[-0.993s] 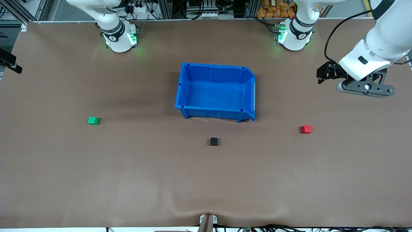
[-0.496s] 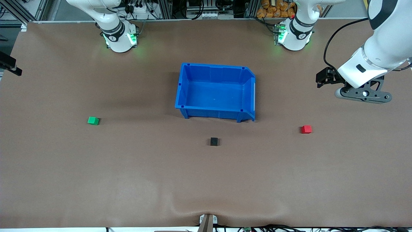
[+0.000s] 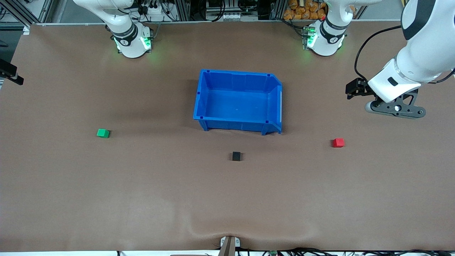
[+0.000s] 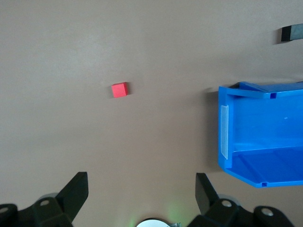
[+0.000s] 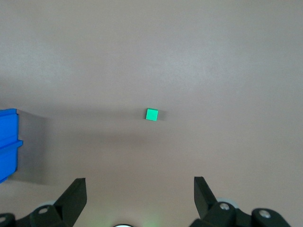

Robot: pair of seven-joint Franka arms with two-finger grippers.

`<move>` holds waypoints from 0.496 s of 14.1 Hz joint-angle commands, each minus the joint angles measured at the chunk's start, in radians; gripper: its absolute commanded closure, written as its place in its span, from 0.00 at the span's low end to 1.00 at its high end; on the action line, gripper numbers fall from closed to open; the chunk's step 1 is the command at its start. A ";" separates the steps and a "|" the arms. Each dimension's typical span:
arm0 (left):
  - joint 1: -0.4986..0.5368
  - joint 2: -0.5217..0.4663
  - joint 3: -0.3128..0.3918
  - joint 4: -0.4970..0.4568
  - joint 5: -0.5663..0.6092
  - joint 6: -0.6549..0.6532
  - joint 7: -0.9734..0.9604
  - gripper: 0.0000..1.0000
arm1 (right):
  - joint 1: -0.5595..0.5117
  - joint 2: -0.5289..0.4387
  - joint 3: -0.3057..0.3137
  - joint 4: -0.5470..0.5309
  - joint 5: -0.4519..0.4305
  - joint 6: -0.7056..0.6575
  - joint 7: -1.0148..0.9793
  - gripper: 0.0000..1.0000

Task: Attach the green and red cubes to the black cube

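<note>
Since a second ago the left gripper (image 3: 392,108) has drifted lower over the table's left-arm end and toward the red cube (image 3: 338,142), while all three cubes and the bin lie where they were. Its fingers (image 4: 75,191) stand spread wide, holding nothing. The right gripper (image 5: 139,198) is cut off at the front view's edge; its own wrist view shows it released too, high over the green cube (image 5: 152,114). The brown table (image 3: 142,199) carries a wrinkle at its near edge; cables and racks line the robots' side. One black cube (image 3: 236,156) sits near the blue bin (image 3: 201,103), nearer the front camera, between one green cube and one red, each well apart from it.
</note>
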 commanded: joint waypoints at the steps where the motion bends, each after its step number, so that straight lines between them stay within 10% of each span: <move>1: 0.000 0.006 -0.004 0.015 -0.011 -0.004 -0.009 0.00 | -0.016 0.026 -0.001 0.023 0.013 -0.005 -0.004 0.00; 7: 0.010 0.036 -0.006 0.004 -0.011 -0.003 -0.007 0.00 | -0.016 0.106 -0.026 0.023 0.006 -0.002 -0.005 0.00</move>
